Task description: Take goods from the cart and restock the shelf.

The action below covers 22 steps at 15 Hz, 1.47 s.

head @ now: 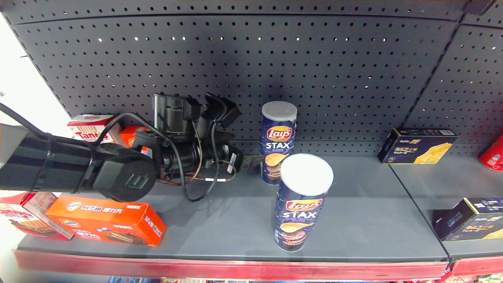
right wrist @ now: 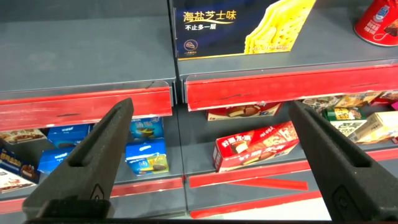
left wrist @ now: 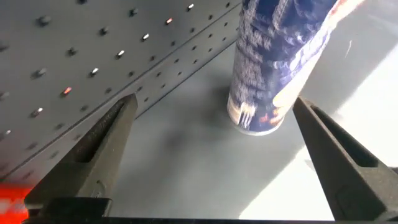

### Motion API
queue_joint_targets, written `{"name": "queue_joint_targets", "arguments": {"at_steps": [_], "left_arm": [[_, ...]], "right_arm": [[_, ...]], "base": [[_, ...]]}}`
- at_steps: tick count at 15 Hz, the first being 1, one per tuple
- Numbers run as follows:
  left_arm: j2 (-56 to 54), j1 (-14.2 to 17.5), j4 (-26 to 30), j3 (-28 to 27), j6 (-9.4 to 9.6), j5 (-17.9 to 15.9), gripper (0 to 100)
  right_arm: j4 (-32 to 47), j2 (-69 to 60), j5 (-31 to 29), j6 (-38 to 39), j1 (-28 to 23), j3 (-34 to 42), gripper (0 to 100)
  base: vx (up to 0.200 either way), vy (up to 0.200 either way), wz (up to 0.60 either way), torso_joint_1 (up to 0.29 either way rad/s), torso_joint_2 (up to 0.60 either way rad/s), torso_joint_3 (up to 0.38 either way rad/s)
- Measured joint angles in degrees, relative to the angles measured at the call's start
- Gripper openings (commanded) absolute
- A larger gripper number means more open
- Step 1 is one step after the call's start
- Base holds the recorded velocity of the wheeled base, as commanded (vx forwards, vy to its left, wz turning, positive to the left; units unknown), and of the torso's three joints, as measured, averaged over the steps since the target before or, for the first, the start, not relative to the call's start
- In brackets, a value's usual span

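Two tall dark blue chip cans with white lids stand upright on the grey shelf (head: 353, 212). The rear can (head: 278, 141) is near the pegboard back and the front can (head: 300, 200) is closer to the shelf's edge. My left arm reaches in over the shelf from the left, and its gripper (head: 251, 160) sits just left of the rear can's base. In the left wrist view this gripper (left wrist: 214, 106) is open, with a can (left wrist: 280, 56) standing just beyond the fingertips and nothing between them. My right gripper (right wrist: 211, 107) is open and empty, facing the shelf fronts.
An orange box (head: 106, 220) and red-and-white boxes (head: 92, 125) lie at the shelf's left. Dark blue boxes (head: 416, 145) (head: 467, 218) and a red tin (head: 493, 155) sit on the right. Bare shelf lies between the cans and the right boxes. Lower shelves hold a red box (right wrist: 258, 146) and blue packs (right wrist: 146, 155).
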<state>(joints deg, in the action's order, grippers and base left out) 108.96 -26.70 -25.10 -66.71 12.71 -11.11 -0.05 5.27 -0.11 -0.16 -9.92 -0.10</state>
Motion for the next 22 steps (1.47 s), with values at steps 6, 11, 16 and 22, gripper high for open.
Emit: {"name": "queue_joint_targets", "arguments": {"at_steps": [6,11,16,22], "left_arm": [[-1.2,0.3,0.1,0.6,0.50,5.3,100],[1.5,1.7,0.7,-2.7,0.59,7.4,100],[4.5,1.3,1.6,-6.7,0.59,7.5,100],[5.5,0.3,1.6,-7.4,0.63,7.4,100]], "right_arm": [[0.0,0.0,0.0,0.0,0.0,0.0,100],[0.0,0.0,0.0,0.0,0.0,0.0,100],[0.0,0.0,0.0,0.0,0.0,0.0,100],[0.0,0.0,0.0,0.0,0.0,0.0,100]], "base": [[0.000,0.000,0.00,0.000,0.00,0.000],[0.000,0.000,0.00,0.000,0.00,0.000],[0.000,0.000,0.00,0.000,0.00,0.000],[0.000,0.000,0.00,0.000,0.00,0.000]]}}
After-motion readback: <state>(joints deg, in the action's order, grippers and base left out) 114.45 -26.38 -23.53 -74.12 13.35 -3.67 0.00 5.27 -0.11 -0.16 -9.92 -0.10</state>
